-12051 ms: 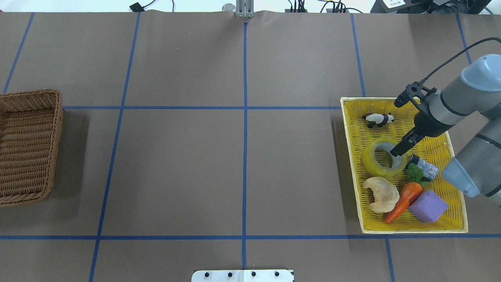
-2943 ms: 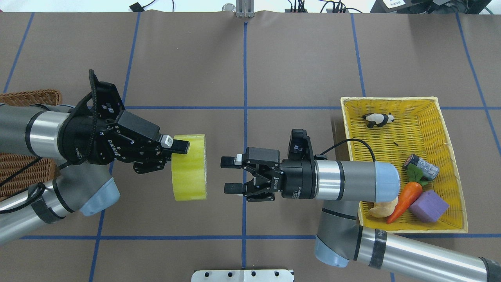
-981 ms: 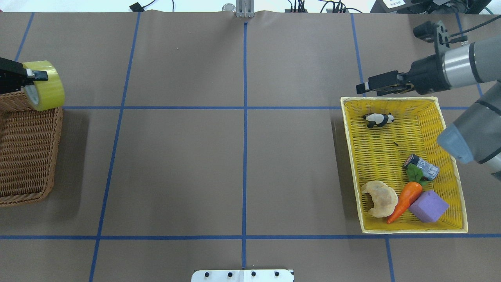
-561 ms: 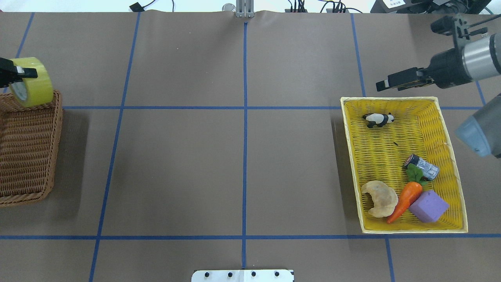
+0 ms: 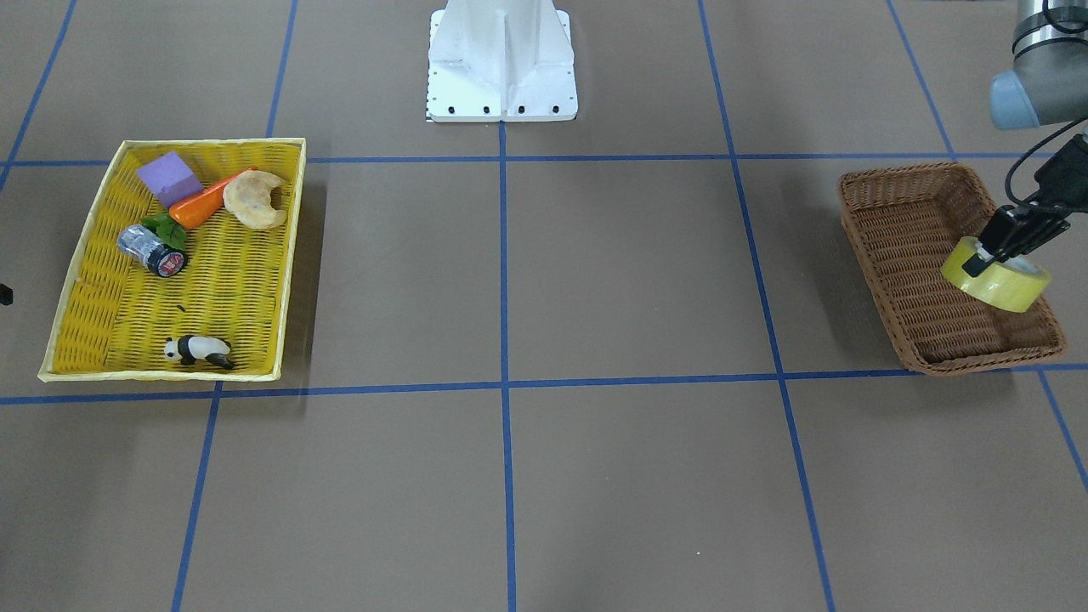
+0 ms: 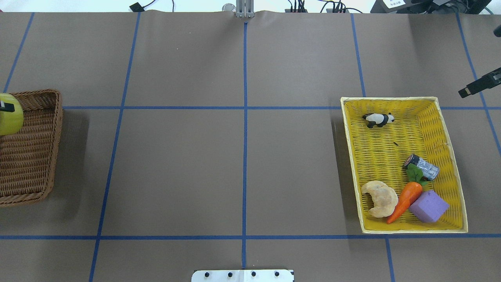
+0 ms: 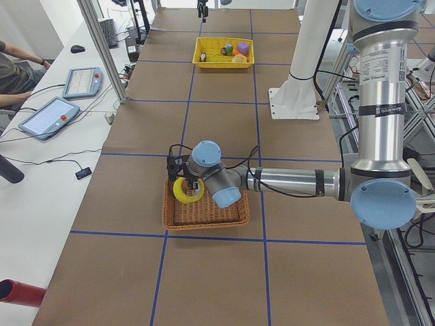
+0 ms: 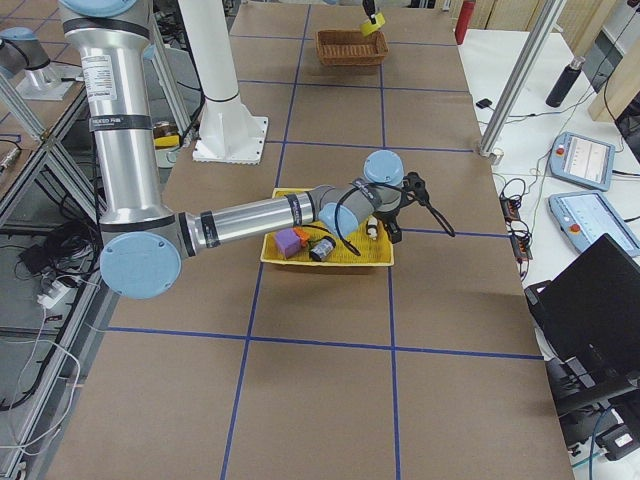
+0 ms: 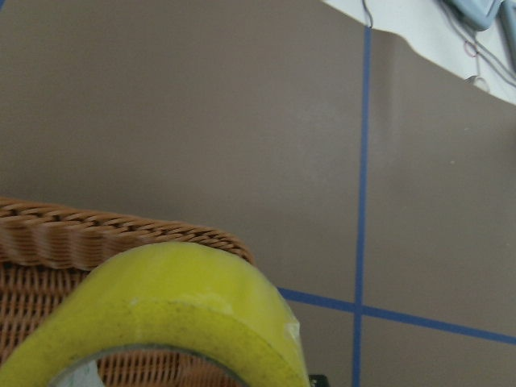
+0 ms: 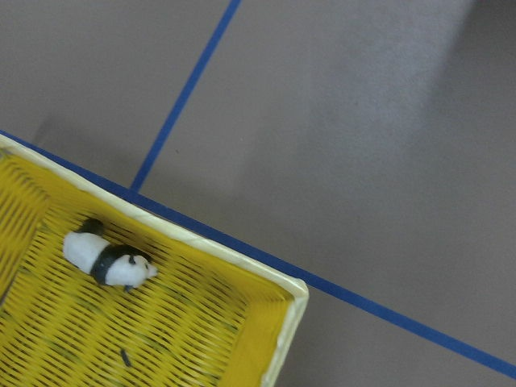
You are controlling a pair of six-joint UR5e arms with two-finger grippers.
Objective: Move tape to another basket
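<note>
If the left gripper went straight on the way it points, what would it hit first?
Probably the brown basket, its floor: the left gripper points down, holding the tape over it. Height unclear.

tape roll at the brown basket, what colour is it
Yellow, slightly translucent. The tape shows best in the front-facing view.

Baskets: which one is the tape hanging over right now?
The deep brown wicker basket; the left claw holds the tape over it, not the shallow yellow tray.

Glossy tape [image 5: 1011, 290], woven wicker basket [image 5: 899, 255], matt table [image 5: 612, 280]
</note>
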